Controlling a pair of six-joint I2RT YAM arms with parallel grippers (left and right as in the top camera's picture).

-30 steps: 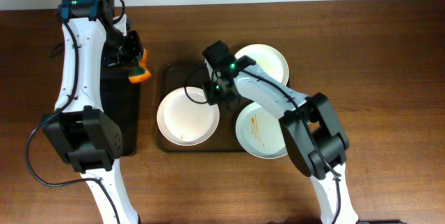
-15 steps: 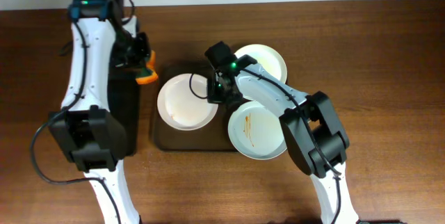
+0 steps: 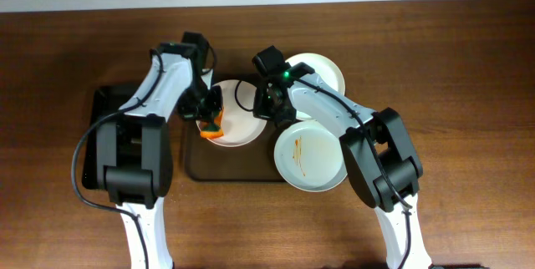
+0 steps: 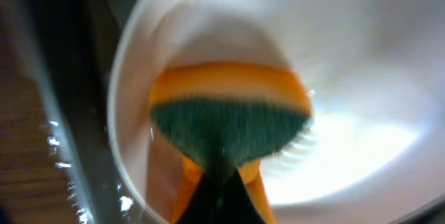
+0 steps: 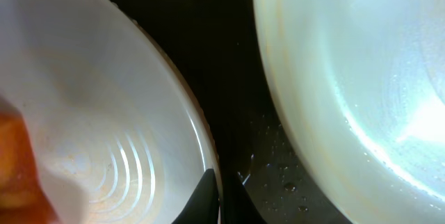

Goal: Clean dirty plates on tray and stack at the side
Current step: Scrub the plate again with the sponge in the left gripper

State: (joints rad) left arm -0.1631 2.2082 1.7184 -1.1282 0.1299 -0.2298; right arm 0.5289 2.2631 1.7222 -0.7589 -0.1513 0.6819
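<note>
Partly I am hiding the left plate [image 3: 244, 124] on the tray [image 3: 234, 170]: my left gripper [image 3: 212, 124] is clamping a blurred sponge [image 4: 229, 116] inside it, my right gripper [image 3: 266, 110] is pinching its rim.

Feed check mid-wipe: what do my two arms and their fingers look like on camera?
Both arms have white tubular links with bulky black joint housings. The left arm trails a thin black cable looping beside its base. The right arm shows a lit green lamp near the wrist. The fingers are black and narrow.
</note>
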